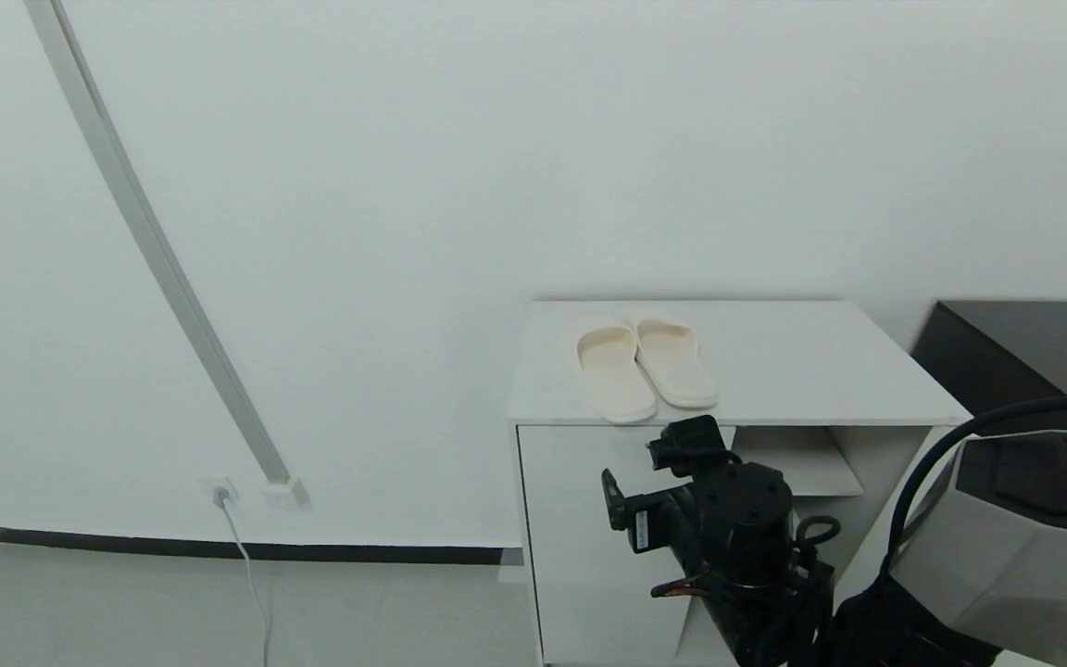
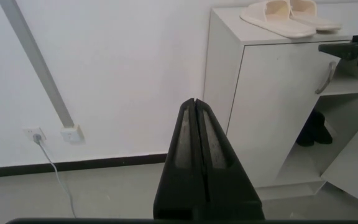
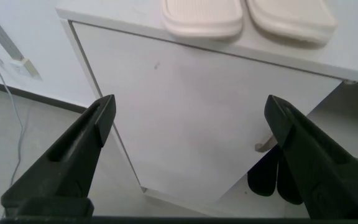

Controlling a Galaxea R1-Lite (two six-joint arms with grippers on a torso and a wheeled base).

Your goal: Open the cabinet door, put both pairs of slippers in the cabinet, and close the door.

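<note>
Basically, the step in hand was judged to be picking up the dark slippers. The cream ones were seen side by side on the cabinet (image 1: 802, 361) top, centre-right of the head frame, near ends at the front edge. The dark pair (image 3: 272, 177) was seen low inside the open compartment.

- **Right gripper** (image 3: 190, 106): held before the closed door (image 1: 589, 537), below the cream pair, fingers spread wide, nothing held.
- **Left gripper** (image 2: 195, 102): fingers pressed together, empty.

The right gripper should be lowered to the open compartment first. Both slippers are best pinched together at the near ends.
</note>
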